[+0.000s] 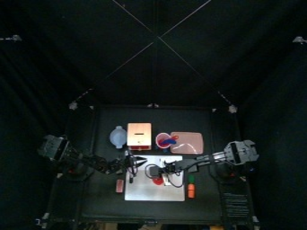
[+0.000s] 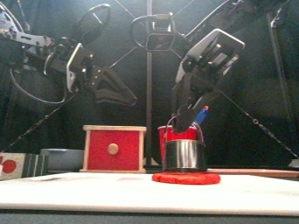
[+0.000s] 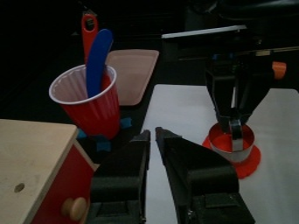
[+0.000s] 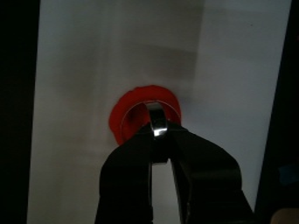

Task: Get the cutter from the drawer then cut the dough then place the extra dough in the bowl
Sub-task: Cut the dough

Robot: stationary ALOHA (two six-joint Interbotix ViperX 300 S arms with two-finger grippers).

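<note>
Right gripper point(image 4: 160, 142) has its jaws pinched tight on the cutter point(image 4: 156, 122), which the right wrist view shows only as a bright metal sliver over the dough point(image 4: 131, 114). The front view gives what that one hides: the cutter point(image 2: 184, 155) stands upright as a metal ring on the flat red dough point(image 2: 186, 178), with the gripper point(image 2: 184, 121) coming down on it from above. The dough lies on the white board point(image 2: 70, 187). Behind the cutter the front view shows the cup point(image 2: 176, 134) with one blade sticking out. The left wrist view shows both the blue knife point(image 3: 100, 57) and the red knife point(image 3: 87, 26) in the cup point(image 3: 87, 98), just beside the tray point(image 3: 138, 68). The box point(image 2: 114, 149) stands left of the cutter. Left gripper point(image 3: 155, 133) hangs near the box point(image 3: 35, 166), apart from the dough, its jaws part open and empty. The top and front views show the bowl point(image 1: 117, 137) clearly, just left of the box point(image 1: 139, 135) and off the board
</note>
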